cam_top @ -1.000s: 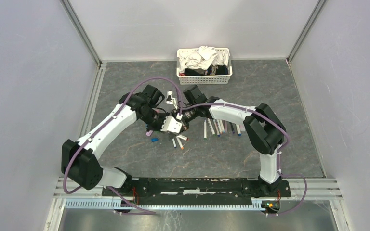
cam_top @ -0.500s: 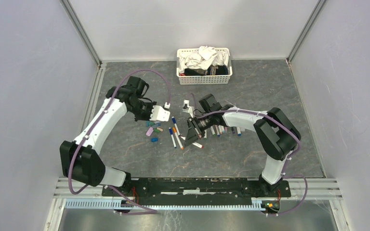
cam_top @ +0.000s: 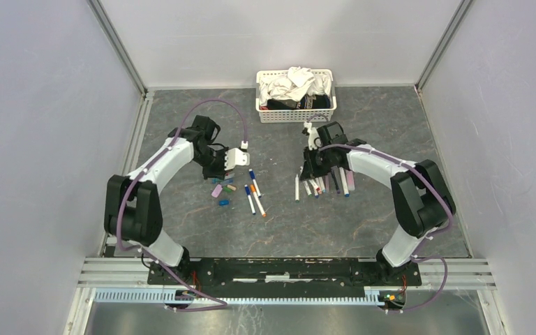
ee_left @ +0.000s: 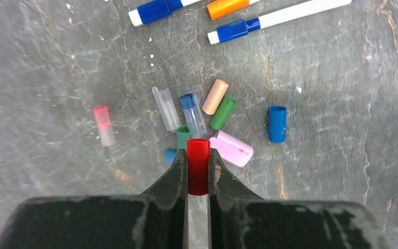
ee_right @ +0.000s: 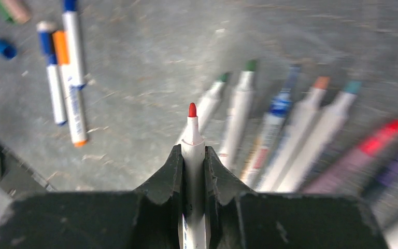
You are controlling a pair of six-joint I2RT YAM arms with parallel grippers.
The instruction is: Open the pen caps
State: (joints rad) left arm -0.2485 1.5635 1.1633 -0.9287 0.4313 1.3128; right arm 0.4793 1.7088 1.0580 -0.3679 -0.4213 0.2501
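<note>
My left gripper (ee_left: 198, 161) is shut on a red pen cap (ee_left: 198, 166) and holds it above a cluster of loose caps: pink (ee_left: 231, 148), green (ee_left: 222, 112), beige (ee_left: 215, 96), blue (ee_left: 276, 123), clear ones (ee_left: 166, 108). In the top view it (cam_top: 232, 160) hovers over those caps (cam_top: 222, 190). My right gripper (ee_right: 192, 155) is shut on an uncapped white pen with a red tip (ee_right: 192, 136), above a row of uncapped pens (ee_right: 285, 135). In the top view it (cam_top: 312, 163) is over that row (cam_top: 324, 185).
Three capped pens, blue and orange (cam_top: 252, 192), lie between the two piles; they also show in the right wrist view (ee_right: 65, 78). A white basket of cloths (cam_top: 295, 94) stands at the back. Grey walls enclose the table.
The arms have pulled apart: the left moved left with the red cap, the right swung right and back with the uncapped pen, from the middle to over the row of pens.
</note>
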